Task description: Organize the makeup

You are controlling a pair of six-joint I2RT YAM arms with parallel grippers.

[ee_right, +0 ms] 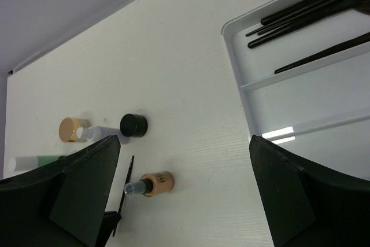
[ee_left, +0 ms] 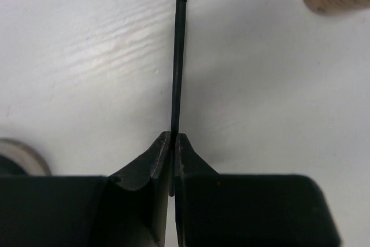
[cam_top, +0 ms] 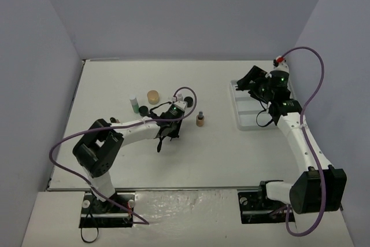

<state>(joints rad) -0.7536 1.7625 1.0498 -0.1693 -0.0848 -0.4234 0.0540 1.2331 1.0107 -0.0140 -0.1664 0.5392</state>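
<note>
My left gripper (cam_top: 167, 131) is shut on a thin black brush (ee_left: 178, 56) that sticks straight out from the fingertips, low over the table; the brush also shows in the right wrist view (ee_right: 124, 192). A tan bottle (cam_top: 200, 121) lies just right of it (ee_right: 155, 183). A green bottle (cam_top: 134, 106), a clear-grey bottle (ee_right: 99, 133), a tan jar (cam_top: 153, 96) and a black jar (ee_right: 133, 124) stand in a group behind. My right gripper (ee_right: 185, 138) is open and empty, above the white tray (cam_top: 238, 121). Several black brushes (ee_right: 306, 4) lie in the tray's far compartment.
The tray's nearer compartments (ee_right: 312, 93) hold nothing that I can see. A round dark object (ee_left: 20, 154) shows at the lower left of the left wrist view. Grey walls enclose the table on the left, back and right.
</note>
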